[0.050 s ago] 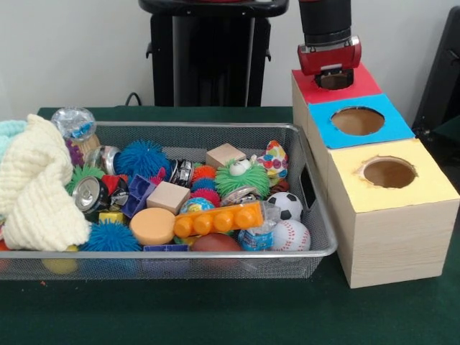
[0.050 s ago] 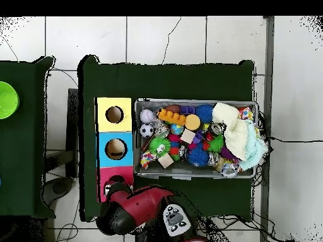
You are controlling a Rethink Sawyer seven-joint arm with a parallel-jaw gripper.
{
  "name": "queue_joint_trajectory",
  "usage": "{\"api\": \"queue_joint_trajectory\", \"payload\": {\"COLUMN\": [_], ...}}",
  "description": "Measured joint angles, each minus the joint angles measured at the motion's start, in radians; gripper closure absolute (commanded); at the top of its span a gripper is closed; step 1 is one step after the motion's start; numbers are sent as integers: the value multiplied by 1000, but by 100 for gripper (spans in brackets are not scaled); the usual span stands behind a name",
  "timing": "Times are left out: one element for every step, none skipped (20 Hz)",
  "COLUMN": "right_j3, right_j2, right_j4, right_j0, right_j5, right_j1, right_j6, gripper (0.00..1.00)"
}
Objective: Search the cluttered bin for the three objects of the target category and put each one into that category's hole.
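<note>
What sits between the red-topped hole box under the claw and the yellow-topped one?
The blue-topped box with its round hole sits between the red box and the yellow box, touching both. Both views show this; the claw hovers over red.

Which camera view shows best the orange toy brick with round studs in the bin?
The front view: the orange brick lies near the bin's front edge, its studs distinct. In the overhead view it is a small orange shape; the studs are barely distinguishable.
</note>
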Motion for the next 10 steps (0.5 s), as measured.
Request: {"api": "queue_joint_trajectory", "payload": {"right_j3": [0, -1, -1, -3, -7, -16, -19, -24, -28, -30], "right_j2": [-1, -1, -2, -5, -11, -13, -14, -15, -16, -16], "right_j4": [-1, -2, -3, -6, -14, -24, -26, -30, -34, -36], "right_j0": [0, 0, 1, 1, 1, 3, 4, 6, 8, 9], "right_j5": [0, 1, 1, 2, 4, 4, 5, 5, 5, 5], "right_j1": [1, 1, 2, 5, 10, 16, 18, 21, 25, 26], "right_j6": [0, -1, -1, -1, -1, -1, -1, -1, -1, -1], "gripper": [100, 100, 100, 100, 100, 100, 100, 100, 100, 100]}}
